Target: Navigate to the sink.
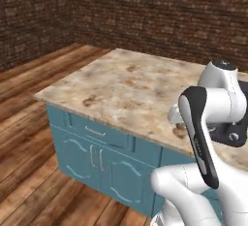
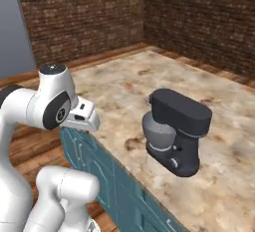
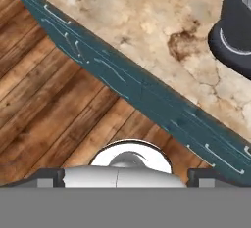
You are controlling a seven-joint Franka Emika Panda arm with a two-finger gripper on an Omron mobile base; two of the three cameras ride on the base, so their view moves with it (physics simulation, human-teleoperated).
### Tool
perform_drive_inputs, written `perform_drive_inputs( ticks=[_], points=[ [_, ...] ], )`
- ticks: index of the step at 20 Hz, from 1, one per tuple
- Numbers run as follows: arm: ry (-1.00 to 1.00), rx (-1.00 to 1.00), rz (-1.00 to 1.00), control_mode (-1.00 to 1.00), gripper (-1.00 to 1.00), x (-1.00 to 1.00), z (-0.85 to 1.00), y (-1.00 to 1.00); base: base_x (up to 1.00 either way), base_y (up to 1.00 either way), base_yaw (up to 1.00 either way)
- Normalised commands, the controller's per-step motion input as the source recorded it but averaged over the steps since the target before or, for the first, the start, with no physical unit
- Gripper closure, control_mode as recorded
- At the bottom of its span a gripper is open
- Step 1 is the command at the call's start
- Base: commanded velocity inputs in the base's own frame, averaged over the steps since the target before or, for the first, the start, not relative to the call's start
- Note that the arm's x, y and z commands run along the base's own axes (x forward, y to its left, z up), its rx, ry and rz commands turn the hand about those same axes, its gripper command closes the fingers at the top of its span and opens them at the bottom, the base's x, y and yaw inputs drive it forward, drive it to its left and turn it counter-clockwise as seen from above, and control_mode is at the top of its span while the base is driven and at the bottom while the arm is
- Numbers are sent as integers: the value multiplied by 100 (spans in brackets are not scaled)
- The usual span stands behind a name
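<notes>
Tool above floor, one stand mixer, one marble island

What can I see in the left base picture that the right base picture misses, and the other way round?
The left base view alone shows the teal cabinet doors and drawer face-on, with wide wooden floor beside them. The right base view alone shows the whole dark stand mixer with its grey bowl, plus a plain grey wall. Both share the marbled countertop, the brick walls and the robot's white arm.
</notes>
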Motion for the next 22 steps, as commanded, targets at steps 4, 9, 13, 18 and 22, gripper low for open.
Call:
perform_drive_inputs(
  ticks=[4,9,13,18,22],
  points=[
    [0,0,0,100,-100,0,0,0,0,4,100],
    [0,0,0,100,-100,0,0,0,1,17,100],
    [0,0,0,100,-100,0,0,0,3,16,100],
    [0,0,0,100,-100,0,0,0,17,14,99],
    [0,0,0,100,-100,0,0,0,45,12,91]
  ],
)
